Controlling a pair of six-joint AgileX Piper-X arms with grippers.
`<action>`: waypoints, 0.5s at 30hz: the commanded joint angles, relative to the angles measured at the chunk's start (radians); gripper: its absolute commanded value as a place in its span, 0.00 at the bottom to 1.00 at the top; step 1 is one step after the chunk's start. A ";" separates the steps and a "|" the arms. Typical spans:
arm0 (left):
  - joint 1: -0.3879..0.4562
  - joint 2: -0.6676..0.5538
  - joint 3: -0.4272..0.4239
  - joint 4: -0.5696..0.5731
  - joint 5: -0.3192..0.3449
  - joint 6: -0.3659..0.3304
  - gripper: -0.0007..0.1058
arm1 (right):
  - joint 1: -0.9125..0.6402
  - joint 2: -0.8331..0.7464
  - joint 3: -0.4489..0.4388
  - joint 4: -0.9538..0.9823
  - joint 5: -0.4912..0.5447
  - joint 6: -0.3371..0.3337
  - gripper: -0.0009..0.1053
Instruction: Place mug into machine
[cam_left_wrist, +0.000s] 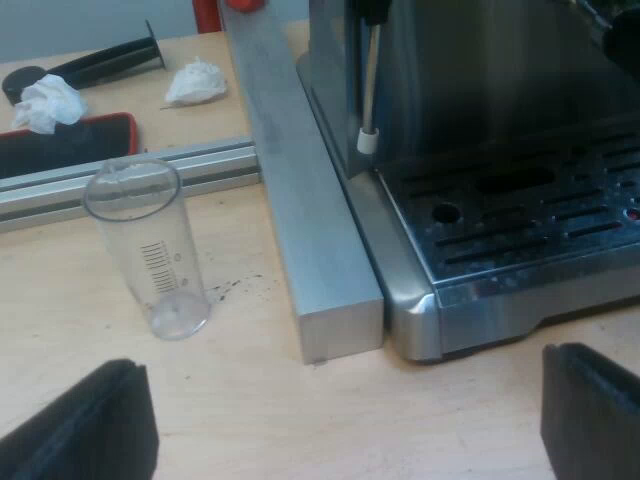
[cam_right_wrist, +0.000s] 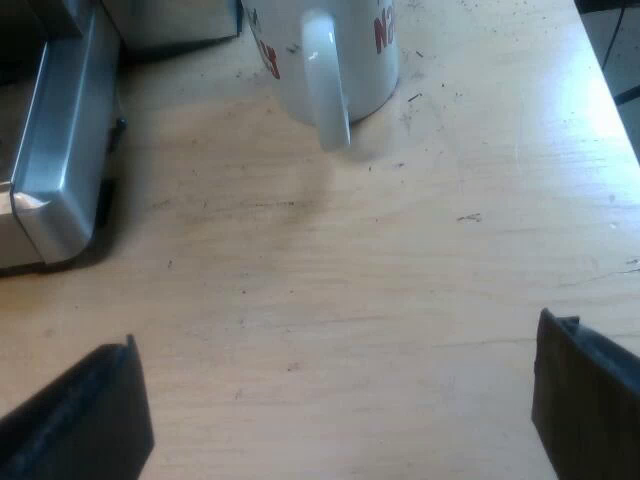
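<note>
A white mug with red lettering stands on the wooden table, its handle turned toward my right gripper. That gripper is open and hangs a short way back from the mug, with bare table between its fingers. The espresso machine shows its slotted drip tray and steam wand; a corner of its base lies near the mug. My left gripper is open above the table, in front of the drip tray's corner, holding nothing.
A clear measuring glass stands upright beside a metal bar that runs along the machine. Behind an aluminium rail lie crumpled tissues, a black handle and a red-edged black pad.
</note>
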 joint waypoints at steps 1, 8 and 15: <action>0.003 -0.126 0.003 -0.017 0.048 0.000 0.75 | 0.001 -0.041 -0.004 -0.007 -0.008 0.003 0.76; 0.001 -0.065 0.003 -0.017 0.187 -0.029 0.75 | 0.046 -0.038 -0.006 -0.012 -0.005 0.004 0.76; -0.077 0.013 0.003 -0.043 0.332 -0.071 0.75 | 0.077 0.070 -0.057 0.001 -0.003 0.001 0.76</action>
